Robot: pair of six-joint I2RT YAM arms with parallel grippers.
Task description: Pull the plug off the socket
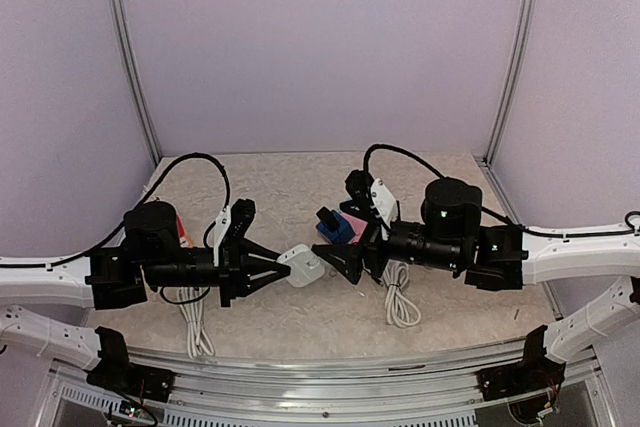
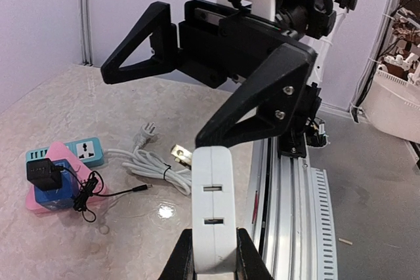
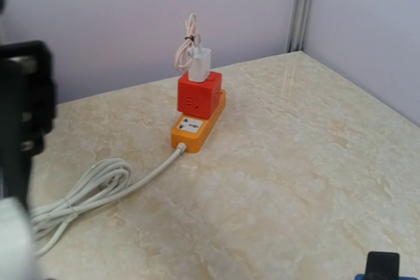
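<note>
A white block with two slots in its near face is held above the table, near the front edge between the two arms. It is clamped at the end nearest the left arm between the fingers of the left gripper, which are closed against its two sides. Something brass is seen just behind its far end; what it belongs to cannot be told.

The right gripper is met from the opposite side with its jaws spread wide. One fingertip is placed at the far end of the block, touching it or just short of it, and the other is held well off to the side in the air.

Farther back on the table, a black plug is seated in a blue cube, which is set on a pink base beside a teal strip. A coiled white cable is laid near them.

Toward the left arm's side, an orange strip is seen with a red cube on it, and a white charger is plugged into the top of the cube.
</note>
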